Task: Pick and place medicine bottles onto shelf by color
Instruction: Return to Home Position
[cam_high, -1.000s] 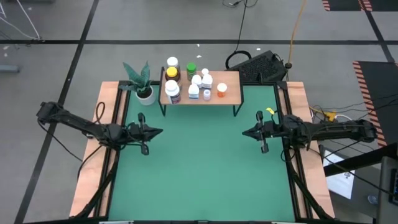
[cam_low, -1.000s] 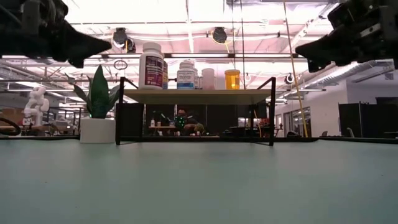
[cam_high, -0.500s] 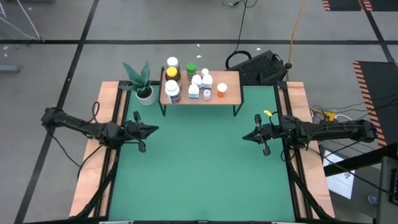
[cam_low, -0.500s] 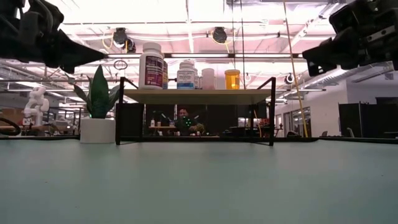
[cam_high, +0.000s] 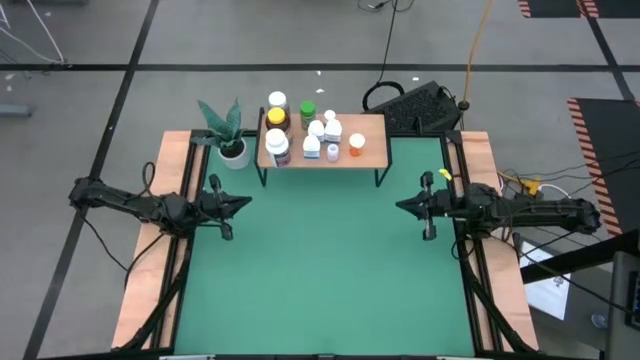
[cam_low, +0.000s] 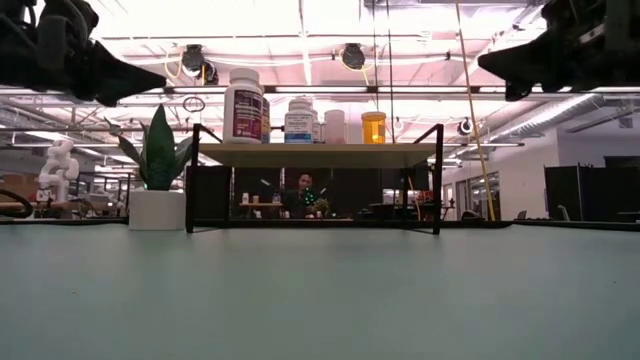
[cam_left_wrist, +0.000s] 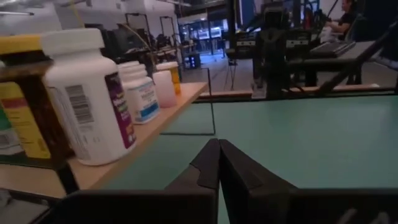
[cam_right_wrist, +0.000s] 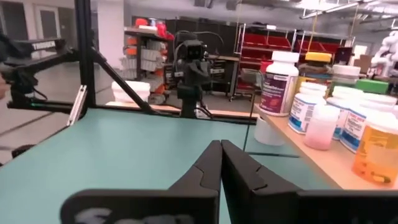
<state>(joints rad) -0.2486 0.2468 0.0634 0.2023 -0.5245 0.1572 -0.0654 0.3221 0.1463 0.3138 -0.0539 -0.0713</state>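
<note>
The shelf (cam_high: 372, 152), a light-wood board on black legs, stands at the table's far side. Several medicine bottles stand on its top: a large white one with a purple label (cam_high: 277, 148), an amber one with a yellow cap (cam_high: 276, 119), a green one (cam_high: 307, 110), small white ones (cam_high: 322, 135) and an orange one (cam_high: 356, 145). They also show in the low view (cam_low: 243, 105) and in both wrist views. My left gripper (cam_high: 246, 204) is shut and empty over the table's left side. My right gripper (cam_high: 400, 206) is shut and empty over the right side.
A white pot with a green plant (cam_high: 231, 145) stands left of the shelf. Wooden borders (cam_high: 160, 250) run along the green table's left and right sides. A dark object with a looped arm stands behind the table. A person (cam_low: 304, 195) shows far off in the room.
My left gripper has drawn back toward the table's left edge and a little toward the far edge. My right gripper has drawn back a little toward the right edge and gone up. Both stay shut. The bottles and the shelf have not moved.
</note>
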